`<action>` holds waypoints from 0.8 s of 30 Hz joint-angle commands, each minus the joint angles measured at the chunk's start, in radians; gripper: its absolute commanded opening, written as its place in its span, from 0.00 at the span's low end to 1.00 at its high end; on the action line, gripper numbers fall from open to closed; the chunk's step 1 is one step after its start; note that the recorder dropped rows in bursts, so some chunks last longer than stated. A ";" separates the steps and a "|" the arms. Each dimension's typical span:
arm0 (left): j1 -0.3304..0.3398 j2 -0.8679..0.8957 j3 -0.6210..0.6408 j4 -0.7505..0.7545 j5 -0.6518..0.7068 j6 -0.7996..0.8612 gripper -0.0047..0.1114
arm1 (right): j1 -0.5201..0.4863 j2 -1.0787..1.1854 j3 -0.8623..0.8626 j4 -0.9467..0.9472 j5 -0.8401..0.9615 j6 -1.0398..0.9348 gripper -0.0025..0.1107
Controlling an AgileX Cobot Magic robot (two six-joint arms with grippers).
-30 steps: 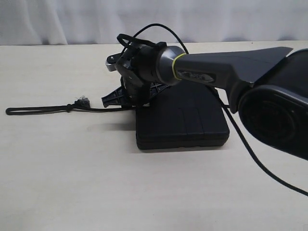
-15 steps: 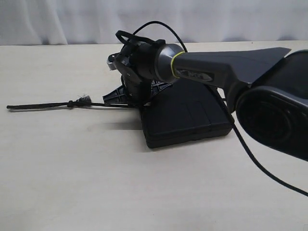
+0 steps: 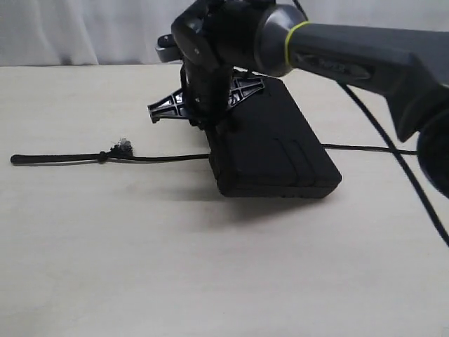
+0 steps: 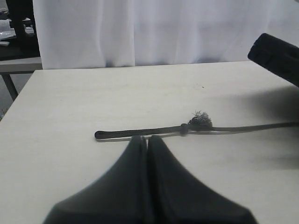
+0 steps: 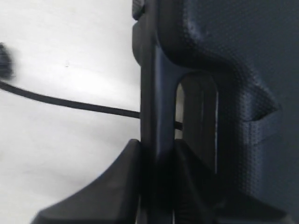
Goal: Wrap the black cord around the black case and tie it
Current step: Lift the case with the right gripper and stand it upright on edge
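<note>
The black case (image 3: 273, 147) is tilted, its handle end raised off the table. My right gripper (image 3: 210, 119) is shut on the handle bar of the case (image 5: 233, 56), one finger through the slot; the right gripper (image 5: 157, 142) shows this up close. The black cord (image 3: 63, 159) lies straight on the table, knot and frayed tuft (image 3: 123, 146) at the left, passes under the raised case and comes out on its right side (image 3: 365, 148). My left gripper (image 4: 146, 137) is shut and empty, held high above the table, away from the cord.
A white curtain (image 3: 84, 31) hangs behind the table's far edge. The right arm's thin cable (image 3: 400, 165) trails across the table on the right. A dark object (image 4: 275, 56) juts into the left wrist view beyond the cord.
The right gripper has risen with the case's handle, tipping the case up from flat. The cord has settled straight on the table under the case.
</note>
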 commanded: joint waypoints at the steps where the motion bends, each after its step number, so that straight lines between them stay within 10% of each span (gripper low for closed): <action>1: 0.001 -0.003 0.003 -0.005 -0.004 -0.006 0.04 | -0.054 -0.107 -0.010 0.058 0.023 -0.085 0.06; 24: 0.001 -0.003 0.003 -0.001 -0.004 -0.006 0.04 | -0.470 -0.271 0.237 1.180 0.114 -0.747 0.06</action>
